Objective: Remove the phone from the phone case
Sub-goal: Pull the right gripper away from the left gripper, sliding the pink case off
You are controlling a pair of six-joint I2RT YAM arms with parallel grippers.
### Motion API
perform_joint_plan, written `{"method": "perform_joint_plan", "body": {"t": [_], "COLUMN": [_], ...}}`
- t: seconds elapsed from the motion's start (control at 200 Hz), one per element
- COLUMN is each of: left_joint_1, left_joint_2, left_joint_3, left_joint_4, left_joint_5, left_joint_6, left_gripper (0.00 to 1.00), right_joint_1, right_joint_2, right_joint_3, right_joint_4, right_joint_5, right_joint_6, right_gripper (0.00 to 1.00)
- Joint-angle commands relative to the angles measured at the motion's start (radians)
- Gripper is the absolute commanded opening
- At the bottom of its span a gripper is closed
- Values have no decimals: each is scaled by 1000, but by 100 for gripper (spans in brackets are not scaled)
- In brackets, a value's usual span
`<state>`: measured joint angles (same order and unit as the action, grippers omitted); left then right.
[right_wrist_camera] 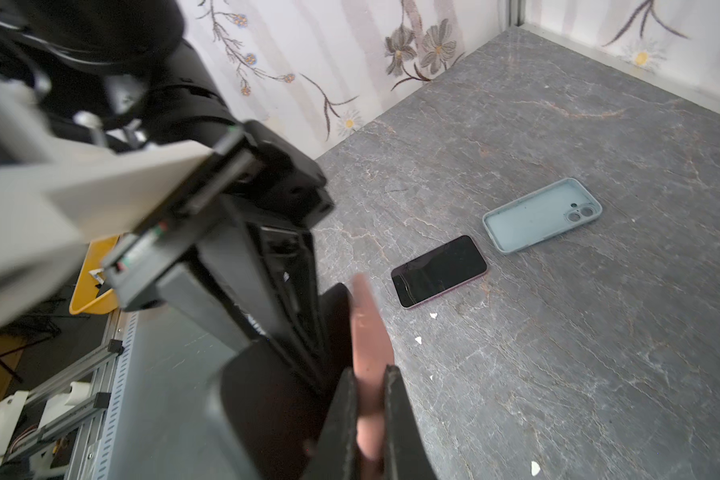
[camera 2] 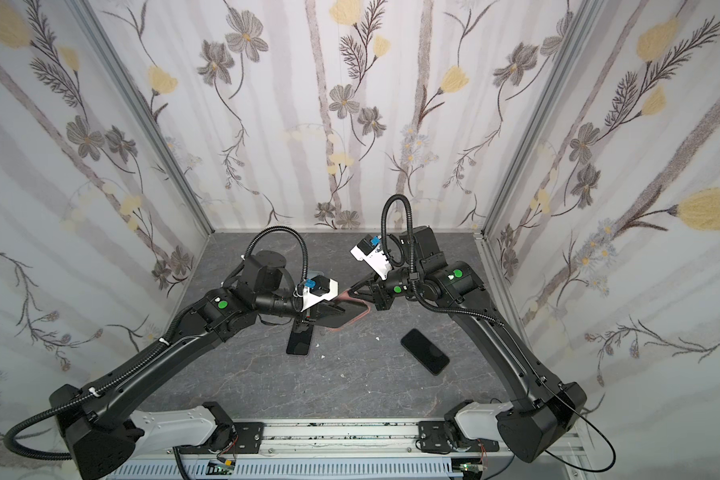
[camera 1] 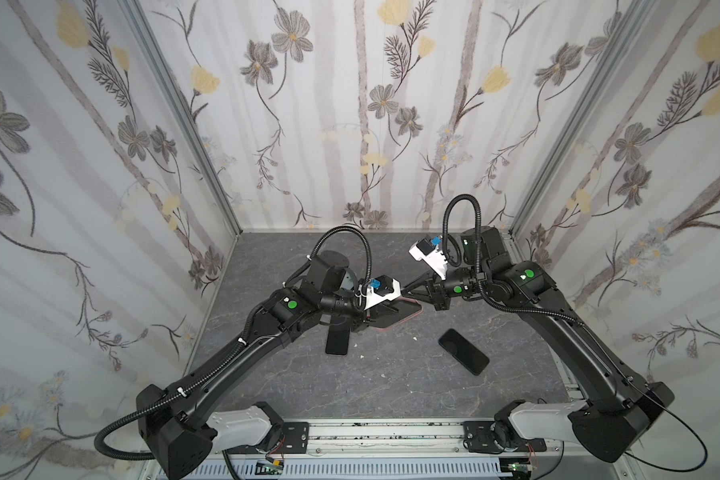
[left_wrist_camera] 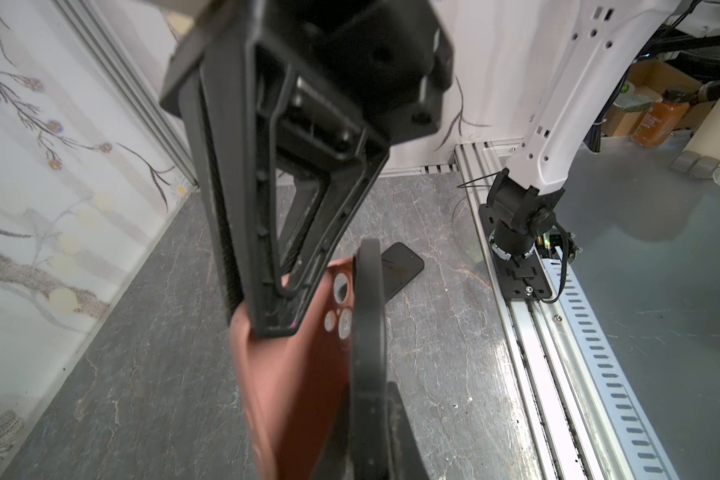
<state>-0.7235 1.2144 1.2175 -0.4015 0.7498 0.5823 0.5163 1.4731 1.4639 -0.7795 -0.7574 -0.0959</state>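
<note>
A black phone (camera 1: 395,311) (camera 2: 341,313) hangs above the middle of the table with a reddish-pink phone case (camera 2: 360,318) partly peeled off it. In the left wrist view the case (left_wrist_camera: 292,374) bends away from the phone's dark edge (left_wrist_camera: 368,332), and its camera holes show. My left gripper (camera 1: 375,318) (left_wrist_camera: 358,449) is shut on the phone. My right gripper (camera 1: 410,291) (right_wrist_camera: 371,436) is shut on the rim of the case (right_wrist_camera: 371,345), its two fingers (right_wrist_camera: 400,424) pinching the pink edge, beside the phone (right_wrist_camera: 267,395).
Two bare black phones lie on the grey table: one (camera 1: 463,351) at the right of middle, the other (camera 1: 336,340) under my left wrist. A light blue empty case (right_wrist_camera: 541,214) lies farther back. Patterned walls enclose three sides; a metal rail (camera 1: 383,436) runs along the front.
</note>
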Motion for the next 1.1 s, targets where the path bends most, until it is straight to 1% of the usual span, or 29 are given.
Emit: {"method": "perform_joint_plan", "body": {"t": [0.0,0.16,0.265,0.305,0.37,0.43,0.505,0.614,0.649,0.704,0.854,0.974,1.044,1.094], "left_joint_1": [1,1,6,11,26,39,62,104,119,145,179,209,221,226], "left_joint_2": [-28,-55,-74,-83,-105,-117,-112,-87,-78,-57,-7,31,40,73], "left_joint_3": [6,4,-12,-35,-92,-133,-156,-192,-212,-231,-251,-267,-280,-290], "left_joint_4": [85,118,168,220,355,459,535,636,674,705,711,711,710,710], "left_joint_5": [101,164,141,122,72,17,-40,-54,-58,-58,-94,-91,-69,-61], "left_joint_6": [-5,-40,-86,-142,-273,-415,-575,-786,-870,-966,-1126,-1234,-1263,-1273], "left_gripper": [0,0,0,0,0,0,0,0,0,0,0,0,0,0], "right_joint_1": [-28,-58,-87,-108,-145,-169,-183,-190,-190,-193,-205,-212,-213,-220], "right_joint_2": [-4,-11,-33,-48,-80,-120,-179,-250,-272,-305,-403,-474,-511,-527], "right_joint_3": [-19,-64,-107,-131,-177,-226,-293,-374,-401,-445,-553,-608,-641,-655], "right_joint_4": [70,119,172,204,262,316,375,442,469,510,621,668,699,712], "right_joint_5": [-2,-27,-17,-1,48,125,225,356,389,424,475,522,550,554], "right_joint_6": [60,111,152,181,233,277,316,370,386,400,409,428,444,447], "right_gripper": [0,0,0,0,0,0,0,0,0,0,0,0,0,0]}}
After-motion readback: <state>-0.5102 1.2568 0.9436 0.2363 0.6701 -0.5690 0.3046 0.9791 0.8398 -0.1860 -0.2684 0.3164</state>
